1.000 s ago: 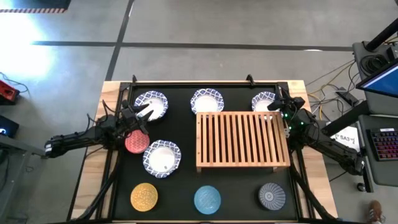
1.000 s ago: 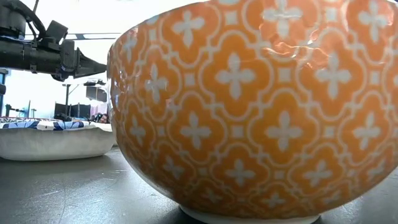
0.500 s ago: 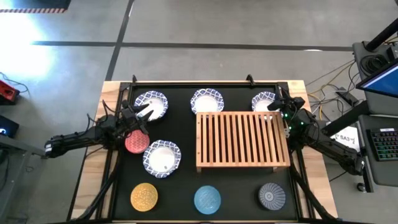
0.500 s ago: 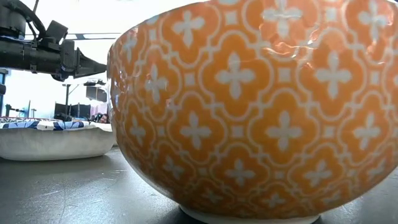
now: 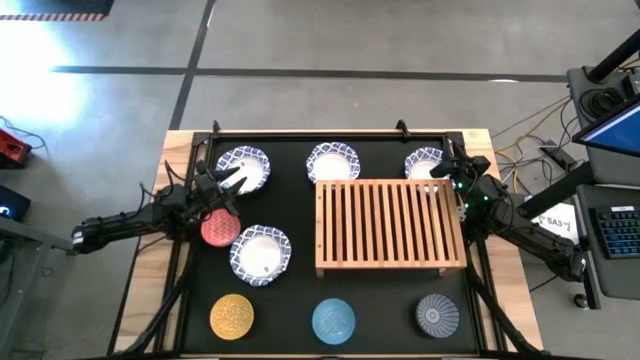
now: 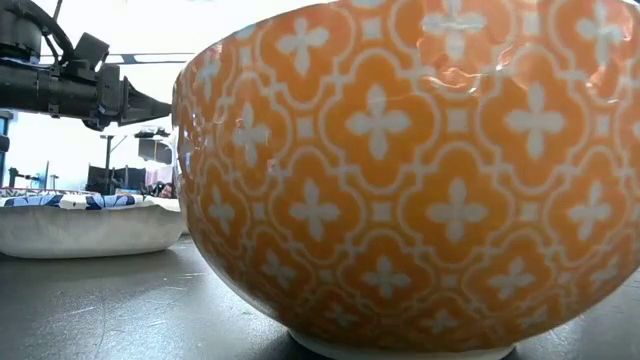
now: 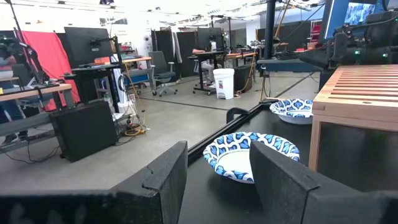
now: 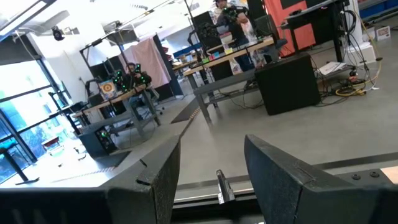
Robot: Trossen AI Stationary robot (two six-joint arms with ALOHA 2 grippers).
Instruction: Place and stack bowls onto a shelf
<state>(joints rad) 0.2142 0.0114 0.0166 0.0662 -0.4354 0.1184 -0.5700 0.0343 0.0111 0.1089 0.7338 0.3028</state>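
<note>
Shelf (image 5: 390,226) empty, all bowls on the bench beside it. My left gripper (image 5: 228,181), jaws released and holding nothing, sits between the red bowl (image 5: 217,228) and a white bowl (image 5: 245,169). Right gripper (image 5: 447,166), jaws apart and empty, over the white bowl at the shelf's far corner (image 5: 424,163). Risk: the left jaws clip either bowl's rim going down and knock it aside.

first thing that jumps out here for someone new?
The light-wood slatted shelf, bare, sits right of centre on the black table. Bowls surround it: three blue-rimmed bowls along the far edge, and a yellow bowl that fills the low view. Both grippers hang open near the far corners.
</note>
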